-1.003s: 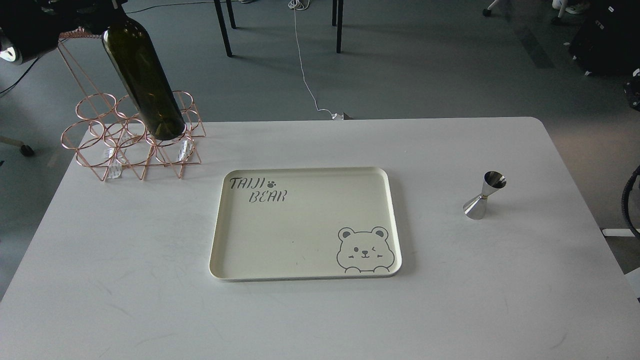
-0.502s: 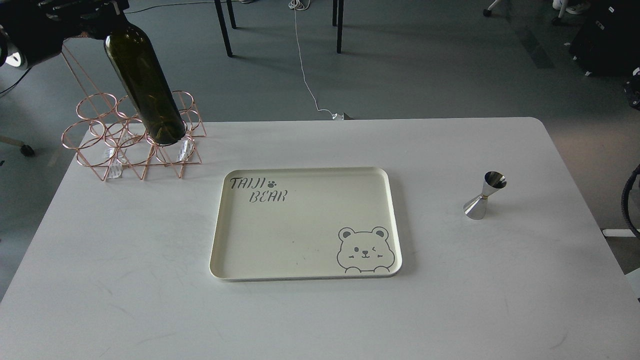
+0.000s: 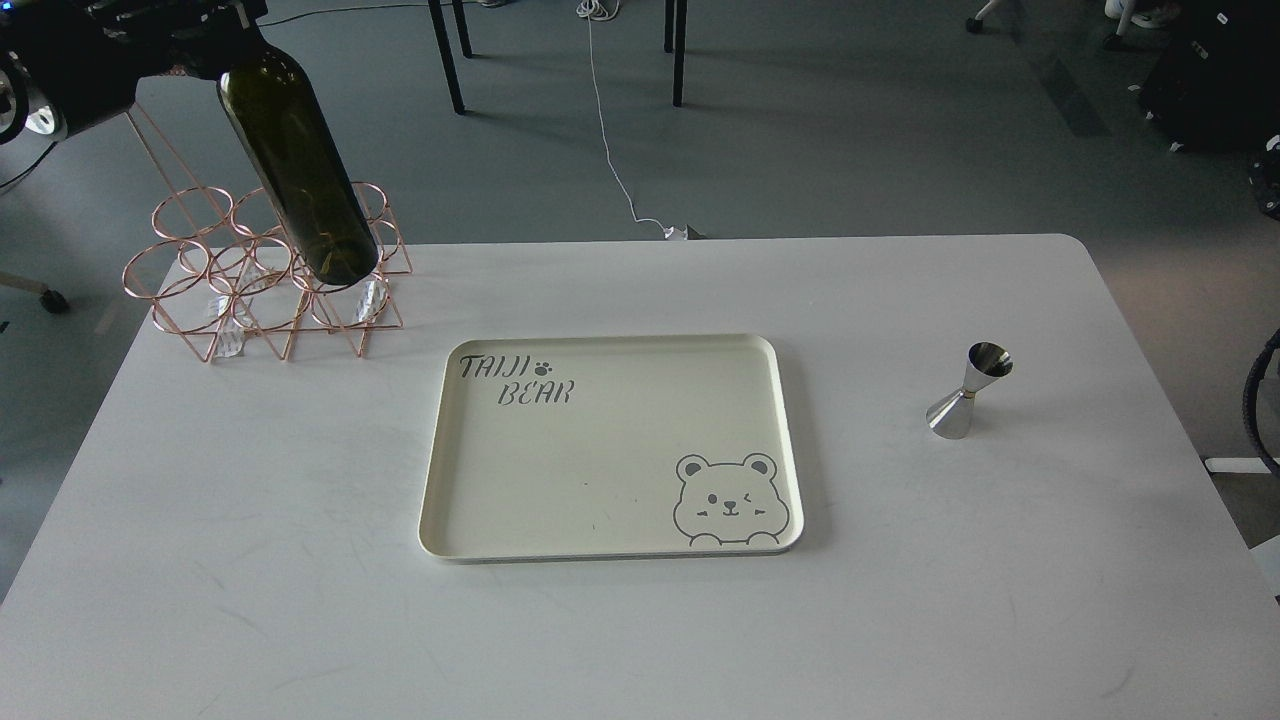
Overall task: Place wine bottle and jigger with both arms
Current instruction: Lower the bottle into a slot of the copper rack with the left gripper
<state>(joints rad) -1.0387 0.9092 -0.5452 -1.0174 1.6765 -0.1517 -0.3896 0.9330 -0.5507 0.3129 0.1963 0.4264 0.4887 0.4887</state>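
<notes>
The dark olive-green wine bottle [image 3: 298,175] hangs tilted at the far left, its base over the front right rings of a copper wire rack [image 3: 215,285]. My left gripper [image 3: 212,28] at the top left corner is closed around the bottle's neck, which it hides. The small silver jigger [image 3: 968,390] stands upright on the white table [image 3: 240,520] at the right, with nothing touching it. My right gripper is out of view.
A cream tray [image 3: 440,480] with "TAIJI BEAR" lettering and a bear drawing lies in the table's middle, with nothing in it. The wire rack stands at the far left corner. A black cable loop [image 3: 1255,400] shows at the right edge. Chair legs and a white cord are on the floor beyond.
The bottle and my left gripper have moved slightly right and down over the rack. The jigger and the tray have not moved.
</notes>
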